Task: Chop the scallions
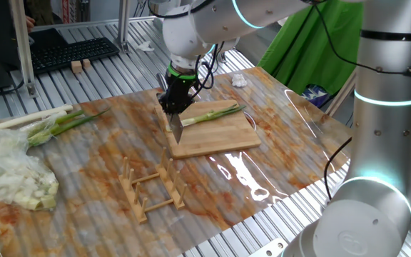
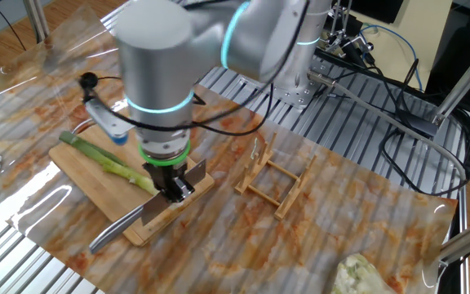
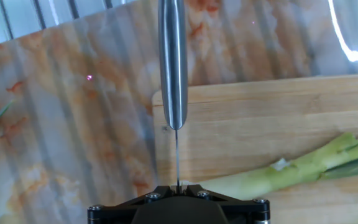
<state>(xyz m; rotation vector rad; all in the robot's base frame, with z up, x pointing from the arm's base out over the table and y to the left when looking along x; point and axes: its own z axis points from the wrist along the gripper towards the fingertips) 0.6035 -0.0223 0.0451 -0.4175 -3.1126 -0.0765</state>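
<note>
Claw (image 3: 178, 186) clenched on knife (image 3: 173, 62), blade edge-down over cutting board (image 3: 260, 118).
Scallion (image 3: 291, 168) lies just right of blade; no legible writing.

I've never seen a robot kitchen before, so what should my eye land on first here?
First, the gripper holding a knife edge-down over the near end of the wooden cutting board. A single scallion lies across that board. Beside it stands a wooden rack.
</note>
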